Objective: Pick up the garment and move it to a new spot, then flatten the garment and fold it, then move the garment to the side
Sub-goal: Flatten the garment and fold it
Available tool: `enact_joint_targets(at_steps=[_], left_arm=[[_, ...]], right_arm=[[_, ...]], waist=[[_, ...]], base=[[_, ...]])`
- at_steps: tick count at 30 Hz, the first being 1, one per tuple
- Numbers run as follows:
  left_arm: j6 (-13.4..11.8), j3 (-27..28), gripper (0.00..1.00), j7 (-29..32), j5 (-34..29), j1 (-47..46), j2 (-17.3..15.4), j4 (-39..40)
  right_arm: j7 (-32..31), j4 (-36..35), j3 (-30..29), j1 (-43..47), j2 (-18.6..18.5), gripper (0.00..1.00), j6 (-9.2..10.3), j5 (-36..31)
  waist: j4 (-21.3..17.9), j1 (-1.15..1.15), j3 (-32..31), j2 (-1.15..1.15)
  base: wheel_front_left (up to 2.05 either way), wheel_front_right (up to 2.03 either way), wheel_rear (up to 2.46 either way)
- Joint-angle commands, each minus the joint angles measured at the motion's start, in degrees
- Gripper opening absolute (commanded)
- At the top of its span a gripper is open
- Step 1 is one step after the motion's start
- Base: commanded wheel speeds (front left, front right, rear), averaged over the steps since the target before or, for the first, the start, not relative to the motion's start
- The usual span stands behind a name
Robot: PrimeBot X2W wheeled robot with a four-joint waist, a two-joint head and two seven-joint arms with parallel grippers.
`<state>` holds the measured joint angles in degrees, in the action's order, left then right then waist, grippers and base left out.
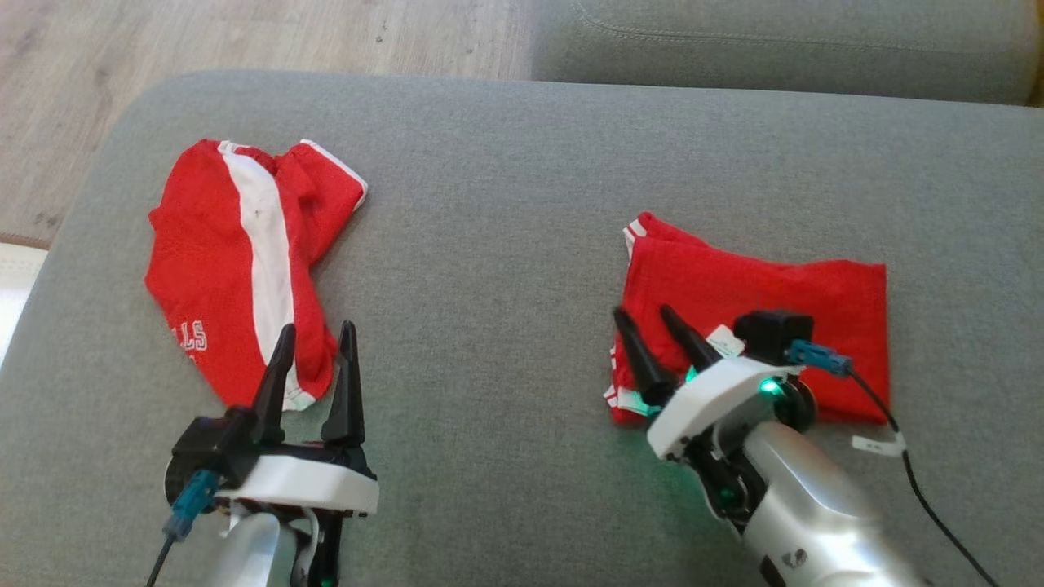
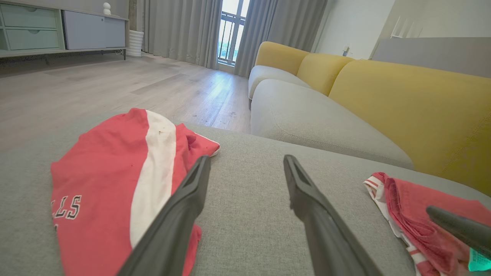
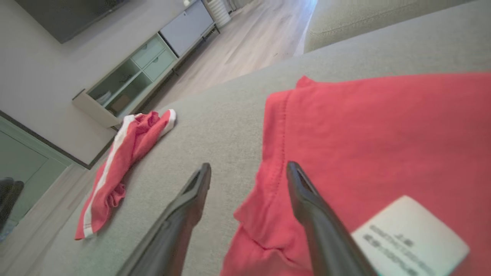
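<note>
Grey fabric cushion, folded red mesh garment on it; my right pincer is spread open, empty. Only the side-move's left, I reckon.

Two garments are laid well apart on the cushion. The loose garment is placed at the left and the folded garment at the right. The left gripper is positioned at the near right edge of the loose garment, with one finger over it and one over the cushion. The right gripper is positioned likewise at the folded garment's left edge. Behind the cushion, the floor is located at the left and a sofa at the right.
</note>
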<state>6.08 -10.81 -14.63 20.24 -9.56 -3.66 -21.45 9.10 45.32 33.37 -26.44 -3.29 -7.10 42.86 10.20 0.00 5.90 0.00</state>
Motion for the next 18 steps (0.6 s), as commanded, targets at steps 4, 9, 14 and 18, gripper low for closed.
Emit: enact_joint_targets(at_steps=[4, 9, 14, 18], left_arm=[[0.1, 2.6, 1.0, -0.4, -0.3, -1.9, -0.2, 1.5], [0.1, 2.9, 1.0, -0.4, -0.4, -1.5, -0.2, 1.9], [0.2, 3.1, 1.0, -0.4, -0.5, -1.2, 0.0, 3.3], [0.2, 3.3, 1.0, -0.4, -0.5, -1.1, 0.1, 4.8]], right_arm=[[1.4, -4.0, 4.0, -3.2, 0.4, 1.0, -0.39, 2.6], [3.1, -4.7, 4.0, -5.9, 0.4, 1.0, -0.39, 1.0], [4.9, -3.0, -2.7, -8.4, 0.4, 1.0, -0.39, -7.0], [5.6, -3.7, -10.9, -7.6, 0.4, 1.0, -0.39, -16.1]], waist=[[-1.2, 0.0, -0.6, 0.0], [-3.4, 0.0, -1.5, 0.0], [-5.8, 0.0, -2.2, 0.0], [-7.6, 0.0, -2.2, 0.0]], base=[[0.0, 0.0, 0.0], [0.0, 0.0, 0.0], [0.0, 0.0, 0.0], [0.0, 0.0, 0.0]])
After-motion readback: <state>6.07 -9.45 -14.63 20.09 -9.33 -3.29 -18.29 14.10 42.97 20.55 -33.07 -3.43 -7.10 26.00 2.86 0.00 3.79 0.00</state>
